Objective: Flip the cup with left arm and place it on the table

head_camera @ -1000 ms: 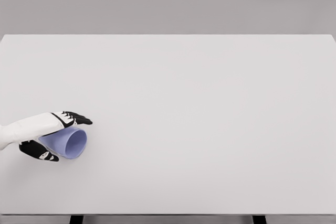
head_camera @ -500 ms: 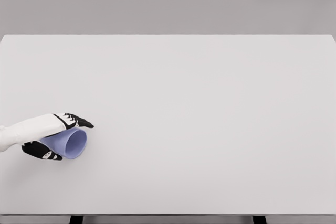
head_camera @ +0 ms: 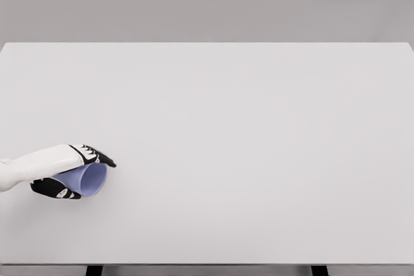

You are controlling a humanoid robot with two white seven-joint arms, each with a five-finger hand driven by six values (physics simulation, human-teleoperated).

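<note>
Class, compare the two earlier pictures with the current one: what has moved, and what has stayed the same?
The left hand, closed on the lavender cup, has drifted slightly right and down in the picture. The cup's mouth now looks narrower and more tilted, so the cup has turned a little. The grasp is unchanged, and the white table looks the same.

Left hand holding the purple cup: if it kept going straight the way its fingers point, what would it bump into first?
Probably nothing. The left hand, shut on the purple cup, points rightward across the white table. That way looks free to the table's right edge, though its height above the surface is hard to judge.
</note>
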